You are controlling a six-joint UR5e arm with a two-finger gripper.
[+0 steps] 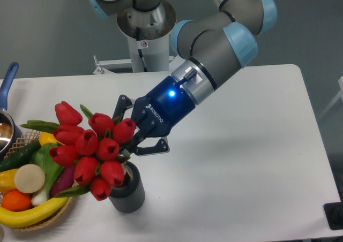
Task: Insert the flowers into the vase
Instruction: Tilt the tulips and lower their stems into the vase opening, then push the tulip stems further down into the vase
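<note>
— Any lettering on show at the table?
— One brand mark: "ROBOTIQ" in white on the blue body of the gripper [127, 140].
— And the small sticker on the robot base [143, 44]?
— Red and white, too small to read.

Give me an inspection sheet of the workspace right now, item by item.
Surface: white table, bare on its right half.
Job's things: flowers held over the vase, heads tilted left; stem ends hidden.
Clutter: woven basket of fruit and vegetables at left; pan at the left edge.
Grippers: gripper shut on the flowers' stems.
Cables: a dark one by the robot base, another at the right edge.
Surroundings: grey wall, robot base behind the table.
</note>
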